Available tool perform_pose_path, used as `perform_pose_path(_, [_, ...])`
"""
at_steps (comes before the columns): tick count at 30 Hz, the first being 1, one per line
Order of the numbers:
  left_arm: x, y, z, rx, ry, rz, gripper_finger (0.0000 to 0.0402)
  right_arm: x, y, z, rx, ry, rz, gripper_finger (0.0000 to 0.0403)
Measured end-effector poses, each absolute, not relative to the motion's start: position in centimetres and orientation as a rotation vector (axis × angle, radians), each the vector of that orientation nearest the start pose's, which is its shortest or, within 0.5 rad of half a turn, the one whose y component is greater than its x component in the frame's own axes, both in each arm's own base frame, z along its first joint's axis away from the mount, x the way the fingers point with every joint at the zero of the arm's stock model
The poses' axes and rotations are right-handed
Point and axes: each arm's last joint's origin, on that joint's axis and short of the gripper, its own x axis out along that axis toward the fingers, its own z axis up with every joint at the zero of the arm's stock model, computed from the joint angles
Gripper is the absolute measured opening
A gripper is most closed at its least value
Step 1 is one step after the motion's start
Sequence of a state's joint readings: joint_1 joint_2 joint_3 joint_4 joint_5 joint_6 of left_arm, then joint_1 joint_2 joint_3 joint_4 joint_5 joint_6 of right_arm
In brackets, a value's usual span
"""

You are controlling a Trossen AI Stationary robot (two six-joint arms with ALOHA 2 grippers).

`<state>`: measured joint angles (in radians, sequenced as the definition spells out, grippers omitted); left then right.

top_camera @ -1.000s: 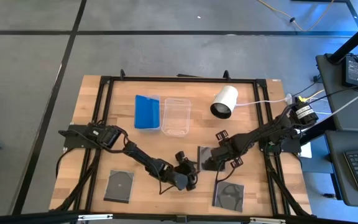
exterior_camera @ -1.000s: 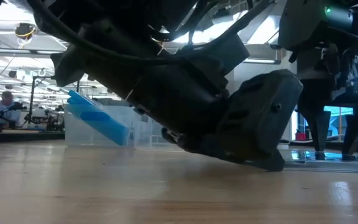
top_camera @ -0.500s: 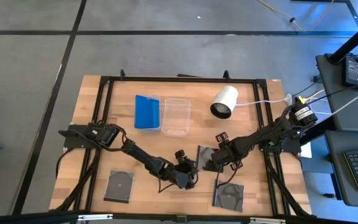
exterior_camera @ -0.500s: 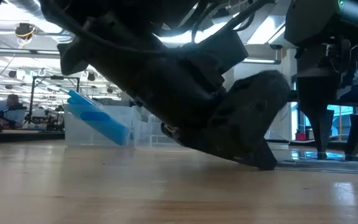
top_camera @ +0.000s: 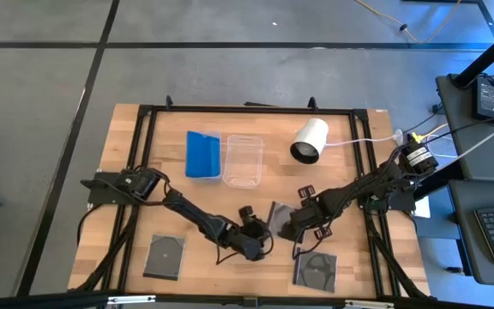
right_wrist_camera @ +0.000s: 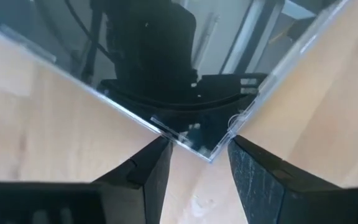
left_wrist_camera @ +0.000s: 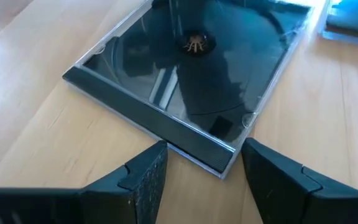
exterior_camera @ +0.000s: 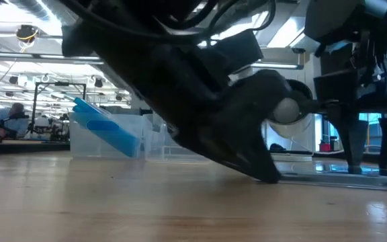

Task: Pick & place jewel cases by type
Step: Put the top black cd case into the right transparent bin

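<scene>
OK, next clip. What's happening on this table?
Both arms are low over one dark jewel case in the middle of the table. The left gripper and the right gripper each have open fingers at a corner of it, from opposite sides; neither is holding it. Two more dark cases lie near the front edge. A blue case already sits in one tub; the tub beside it looks empty.

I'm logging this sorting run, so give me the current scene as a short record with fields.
left gripper: open, at the spine edge of the middle dark jewel case
right gripper: open, at a corner of the same case
other dark cases: front left, front right
blue case: in the left clear tub
right clear tub: no case seen
</scene>
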<state>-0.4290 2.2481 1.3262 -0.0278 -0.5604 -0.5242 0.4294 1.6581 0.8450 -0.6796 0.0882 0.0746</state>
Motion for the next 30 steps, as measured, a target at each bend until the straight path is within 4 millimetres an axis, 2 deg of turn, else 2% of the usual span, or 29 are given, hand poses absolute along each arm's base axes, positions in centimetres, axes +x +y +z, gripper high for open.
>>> perform_pose_path(10, [39.6, -16.6, 8.1, 0.056, 0.851, 0.286, 0.0202, 24.5, 11.1, 13.4, -0.204, 1.404, 0.196, 0.0167])
perform_pose_path(19, [38.6, -16.2, 9.9, 0.124, 0.960, 0.201, 0.0202, 24.9, 11.3, 13.0, -0.128, 1.328, 0.165, 0.0167])
perform_pose_path(30, [38.4, -16.2, 9.9, 0.121, 0.984, 0.189, 0.0202, 24.7, 11.1, 12.4, -0.059, 1.291, 0.122, 0.0167])
